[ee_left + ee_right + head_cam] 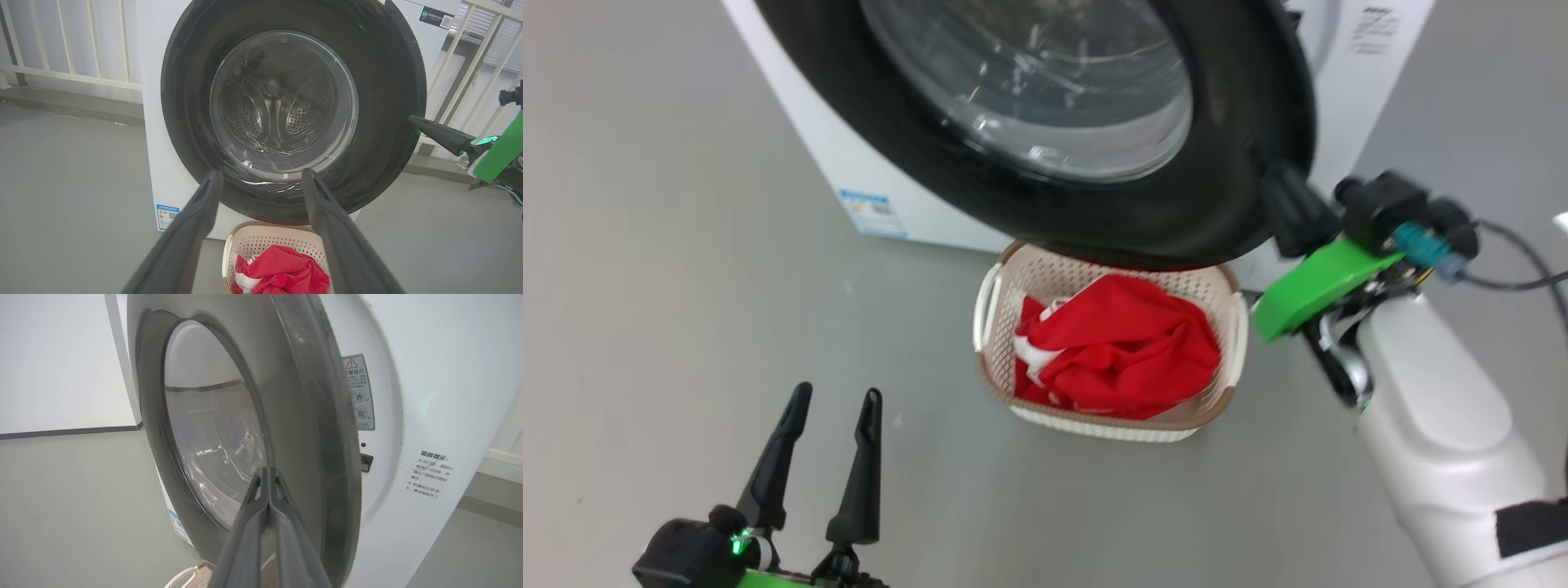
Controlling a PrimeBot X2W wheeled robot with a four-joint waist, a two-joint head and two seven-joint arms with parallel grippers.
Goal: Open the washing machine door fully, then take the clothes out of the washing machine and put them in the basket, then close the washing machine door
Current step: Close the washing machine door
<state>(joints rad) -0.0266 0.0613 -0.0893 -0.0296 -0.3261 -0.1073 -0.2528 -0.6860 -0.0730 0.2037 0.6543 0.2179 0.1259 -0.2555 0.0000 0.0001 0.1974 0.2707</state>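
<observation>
The washing machine door (pixel 1176 220) is black with a glass bowl window and stands slightly ajar from the white washing machine (pixel 809 122). My right gripper (pixel 1270 175) is shut, with its fingertips pressed on the door's outer face near its right edge. The right wrist view shows that gripper (pixel 267 470) against the door (pixel 294 416), with a narrow gap to the machine front (pixel 408 396). Red clothes (pixel 1127 343) lie in the cream basket (pixel 1233 327) on the floor under the door. My left gripper (pixel 838 392) hangs open and holds nothing, left of the basket.
A blue label (pixel 872 211) sits low on the machine's front. Grey floor spreads to the left and in front of the basket. White railings (pixel 73 77) stand behind the machine in the left wrist view. A black cable (pixel 1519 261) trails from my right wrist.
</observation>
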